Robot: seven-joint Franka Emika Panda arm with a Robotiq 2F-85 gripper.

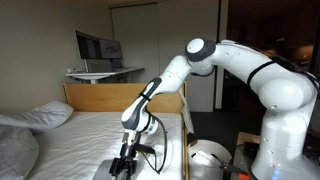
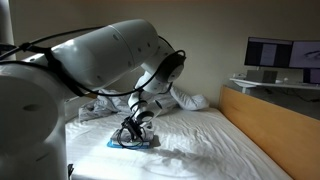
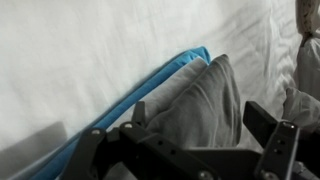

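**Gripper Poised Over Folded Cloth on Bed**

From my remote station, the gripper (image 3: pixel 195 125) stands with its jaws apart, one finger either side of a raised fold of grey cloth (image 3: pixel 200 92), as the wrist view shows. The fold sits between the fingers but I see a gap on each side, so nothing is pinched. The grey cloth lies on a blue cloth (image 3: pixel 150 85), whose edge shows along its left side. Both rest on the white sheet (image 3: pixel 90 40). In an exterior view the gripper (image 2: pixel 130 135) points down at a slant onto the blue cloth (image 2: pixel 125 146), near the middle of the bed (image 1: pixel 80 130).

As I judge it, a clean pinch calls for the fingers to stay centred on the ridge and low enough to catch the grey fold alone, without the blue layer or the sheet beneath.

A pillow (image 1: pixel 45 115) lies well apart. A wooden bed end (image 1: pixel 100 95) and a monitor (image 1: pixel 98 47) stand beyond.
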